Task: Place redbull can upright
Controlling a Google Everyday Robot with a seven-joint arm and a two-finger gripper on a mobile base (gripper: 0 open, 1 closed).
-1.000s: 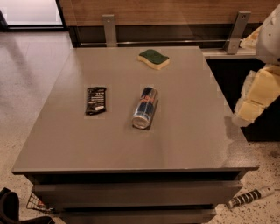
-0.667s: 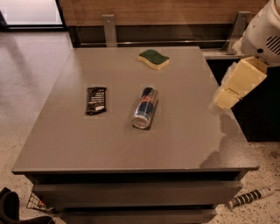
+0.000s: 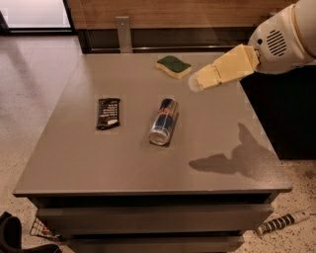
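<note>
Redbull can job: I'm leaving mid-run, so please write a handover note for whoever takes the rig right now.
The tool hovers over the far right of the table, near the sponge, apart from the can.
The redbull can lies on its side mid-table, right of the black wrapper.
Done: nothing yet.
Left: reach the can, grasp it, stand it upright.

Redbull can (image 3: 164,122), mid table: glossy metal, near end shiny silver. Table (image 3: 98,163): smooth grey top, matt w/ faint sheen. Wrapper (image 3: 108,112), left of can: black glossy plastic film. Sponge (image 3: 174,66), far side: yellow foam w/ rough green top. Gripper (image 3: 200,81), above table's far right: matt tan, looks plastic. Arm shell (image 3: 286,34): smooth white plastic. Floor (image 3: 29,99), left: polished speckled stone. Far wall (image 3: 173,12): wood panel.
</note>
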